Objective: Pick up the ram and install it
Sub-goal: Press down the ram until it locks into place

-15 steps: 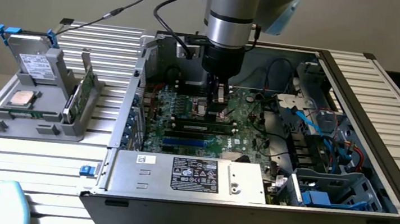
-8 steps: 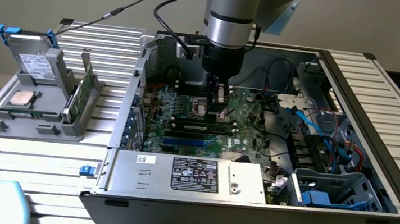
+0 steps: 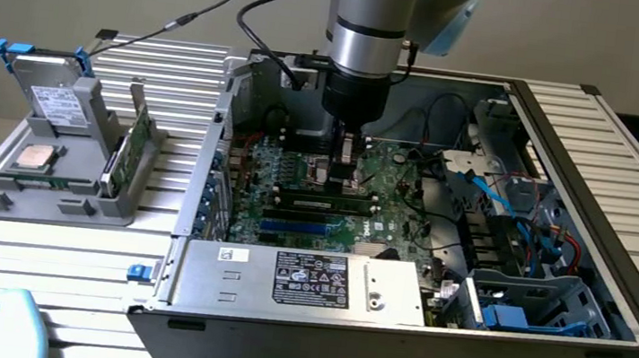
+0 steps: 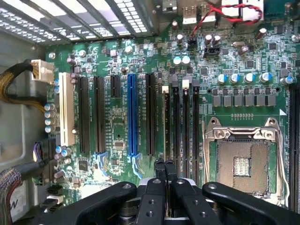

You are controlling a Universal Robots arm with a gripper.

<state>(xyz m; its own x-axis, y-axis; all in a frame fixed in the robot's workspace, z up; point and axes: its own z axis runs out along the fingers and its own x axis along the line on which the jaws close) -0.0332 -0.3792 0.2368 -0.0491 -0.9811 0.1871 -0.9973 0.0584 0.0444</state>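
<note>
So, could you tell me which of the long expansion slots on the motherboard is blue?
The blue slot stands between two black slots; the white slot sits at the row's far end, near the case wall.

Open-topped dark metal computer case (image 3: 607, 189): green motherboard (image 4: 117, 61) reachable from above; silver power-supply box (image 3: 301, 281) and blue cables (image 3: 510, 201) crowd sides.
</note>
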